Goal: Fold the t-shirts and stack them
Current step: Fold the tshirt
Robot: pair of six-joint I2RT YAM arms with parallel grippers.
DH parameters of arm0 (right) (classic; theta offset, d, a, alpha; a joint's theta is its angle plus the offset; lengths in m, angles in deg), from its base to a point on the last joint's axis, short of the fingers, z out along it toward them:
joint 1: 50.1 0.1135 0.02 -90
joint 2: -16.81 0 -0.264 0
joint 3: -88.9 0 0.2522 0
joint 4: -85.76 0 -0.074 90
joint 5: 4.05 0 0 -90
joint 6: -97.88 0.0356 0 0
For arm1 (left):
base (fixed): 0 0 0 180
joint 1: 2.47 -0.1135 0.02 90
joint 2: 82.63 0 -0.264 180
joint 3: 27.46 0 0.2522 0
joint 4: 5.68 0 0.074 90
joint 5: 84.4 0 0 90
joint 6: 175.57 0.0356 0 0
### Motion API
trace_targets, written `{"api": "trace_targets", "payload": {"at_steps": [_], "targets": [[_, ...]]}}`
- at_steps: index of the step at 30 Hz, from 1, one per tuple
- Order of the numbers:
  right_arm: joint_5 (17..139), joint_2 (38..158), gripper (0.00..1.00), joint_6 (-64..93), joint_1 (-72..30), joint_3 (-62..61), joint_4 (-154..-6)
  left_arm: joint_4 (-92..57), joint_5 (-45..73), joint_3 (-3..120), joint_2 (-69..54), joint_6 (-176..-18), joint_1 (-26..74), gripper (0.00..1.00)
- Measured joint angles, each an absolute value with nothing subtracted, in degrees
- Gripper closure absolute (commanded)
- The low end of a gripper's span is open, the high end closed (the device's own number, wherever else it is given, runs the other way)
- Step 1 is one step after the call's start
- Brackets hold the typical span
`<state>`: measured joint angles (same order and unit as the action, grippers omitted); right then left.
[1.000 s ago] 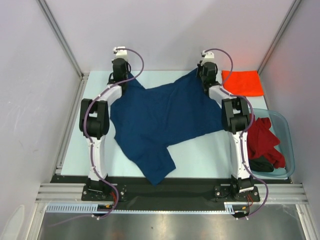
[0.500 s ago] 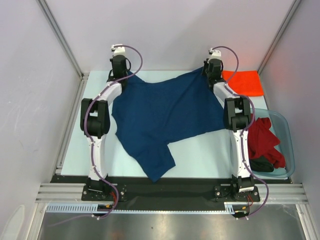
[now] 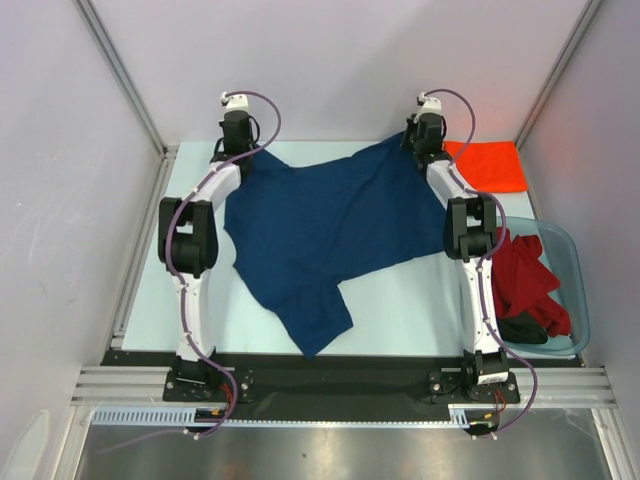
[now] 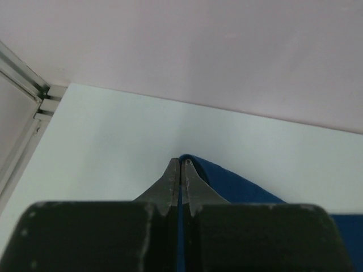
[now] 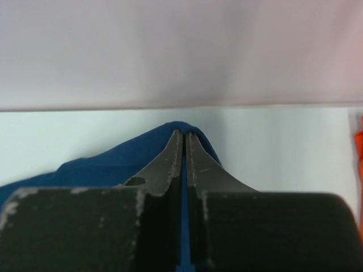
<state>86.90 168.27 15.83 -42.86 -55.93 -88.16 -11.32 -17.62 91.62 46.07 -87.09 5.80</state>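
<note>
The navy t-shirt (image 3: pixel 320 235), a soft matte cloth with shallow wrinkles, is lying spread across the middle of the pale, smooth worktop (image 3: pixel 400 300); one sleeve is pointing toward the near edge and overlapping the black strip there; its two far corners are reaching up to the claws. The left claw (image 4: pixel 180 163) is pinching the shirt's far left corner; its tapered grey metal fingertips are pressing together with only a thin blue fold between them. The right claw (image 5: pixel 185 133) is gripping the far right corner in the same way, jaws nearly touching around the cloth. The left arm (image 3: pixel 195 250) and the right arm (image 3: pixel 470 240) are both stretching from their bases at the near edge to the far side of the worktop, elbows bending at about mid-depth, wrists sitting close to the back wall. The orange t-shirt (image 3: pixel 487 165) is lying as a flat rectangle at the far right corner, just beside the right claw. A clear bluish plastic tub (image 3: pixel 572 262) with rounded corners is standing at the right edge; a crumpled red t-shirt (image 3: pixel 522 278) and a dark one (image 3: pixel 525 328) are lying inside it.
</note>
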Motion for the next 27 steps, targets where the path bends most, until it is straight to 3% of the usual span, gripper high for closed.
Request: {"api": "trace_targets", "payload": {"at_steps": [17,27], "targets": [[80.2,167.5,0.98,25.9,-44.5,-57.9,-69.6,-29.4,-11.6,82.2,25.8,-98.5,8.8,1.00],[76.5,159.5,1.00,30.5,-47.1,-57.9,-56.9,-37.5,-8.3,72.9,19.3,-104.3,10.3,1.00]]}}
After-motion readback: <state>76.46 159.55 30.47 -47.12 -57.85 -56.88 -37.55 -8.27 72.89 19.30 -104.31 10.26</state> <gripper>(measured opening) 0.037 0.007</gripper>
